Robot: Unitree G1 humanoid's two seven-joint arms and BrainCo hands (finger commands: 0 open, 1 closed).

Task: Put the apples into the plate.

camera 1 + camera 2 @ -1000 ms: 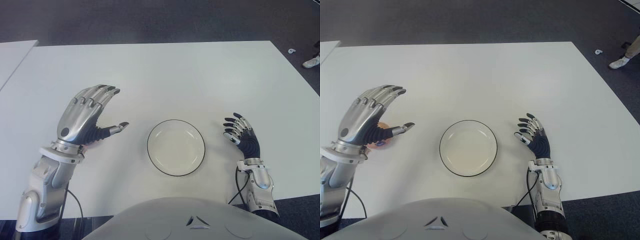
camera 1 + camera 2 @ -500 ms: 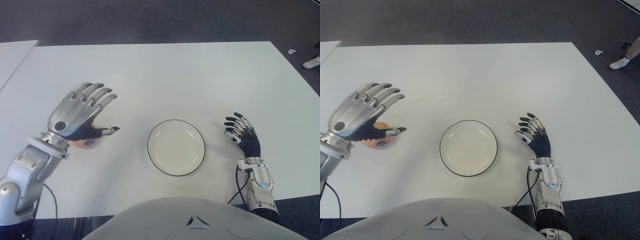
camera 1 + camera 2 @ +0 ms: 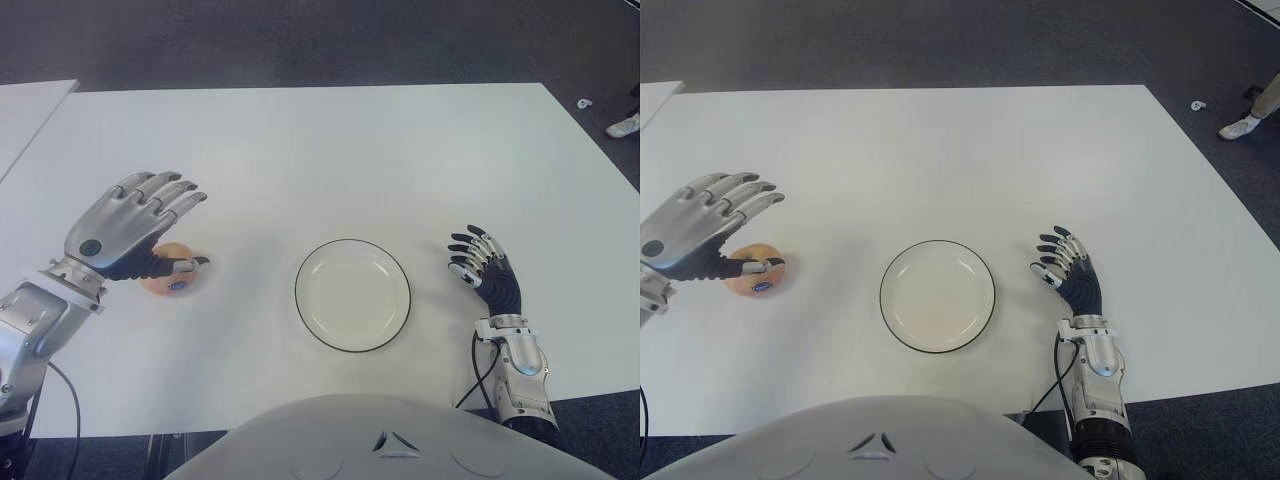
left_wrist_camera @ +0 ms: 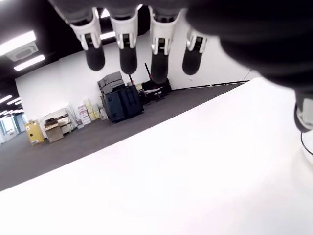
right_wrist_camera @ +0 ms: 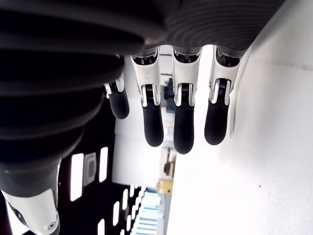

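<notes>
One reddish apple (image 3: 167,282) with a small sticker lies on the white table (image 3: 330,160), left of the plate. The white plate (image 3: 352,295) with a dark rim sits near the table's front edge and holds nothing. My left hand (image 3: 165,232) hovers over the apple with fingers spread and the thumb tip just above the fruit; nothing is held. In the left wrist view its fingers (image 4: 127,44) hang open over bare table and the apple is out of sight. My right hand (image 3: 480,265) shows to the right of the plate, fingers (image 5: 181,112) relaxed and open.
A second white table (image 3: 25,110) adjoins at the far left. Dark carpet lies beyond the far edge, with a shoe (image 3: 625,123) at the right. My torso (image 3: 390,440) fills the bottom. A cable (image 3: 474,375) runs beside the right forearm.
My left hand has drawn leftward and toward me, staying open, and the apple that it hid now shows beneath its thumb. The right hand and the plate have not moved.
</notes>
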